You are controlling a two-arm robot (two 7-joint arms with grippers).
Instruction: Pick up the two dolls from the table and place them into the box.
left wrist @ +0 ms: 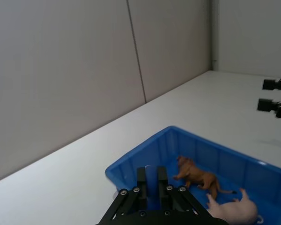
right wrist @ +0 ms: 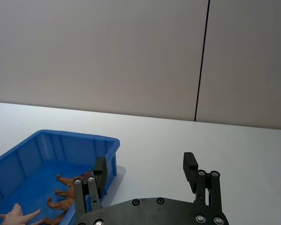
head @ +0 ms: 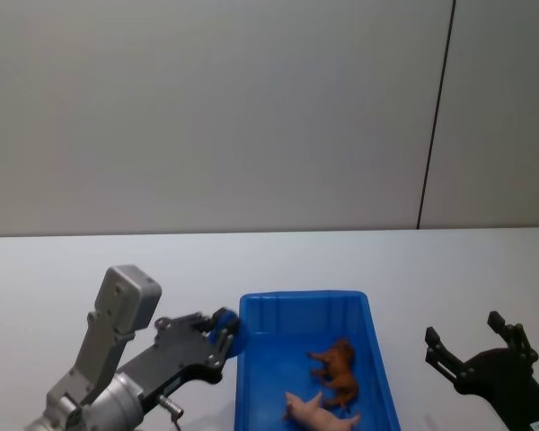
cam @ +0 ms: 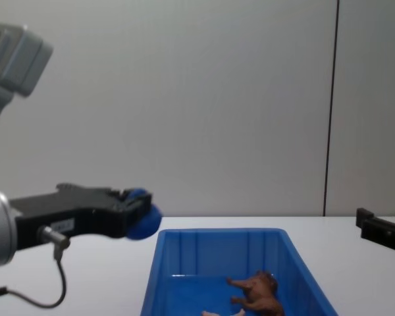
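Dolls are both in the box [head: 377,341] already, lower middle of the head view: brown one [head: 337,368] and pink one [head: 316,411], touching. They look light and rigid; grab the torso, not the legs. Left gripper [head: 225,334] pinches a blue round thing [cam: 143,217], right gripper [head: 474,343] gapes empty.

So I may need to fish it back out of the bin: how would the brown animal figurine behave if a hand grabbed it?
The brown figurine looks like moulded, stiff plastic, so it should probably keep its shape. Its thin legs stick out sideways as it lies on its side, so it may twist in a pinch. It lies against the pink doll in the blue box, so that may get nudged.
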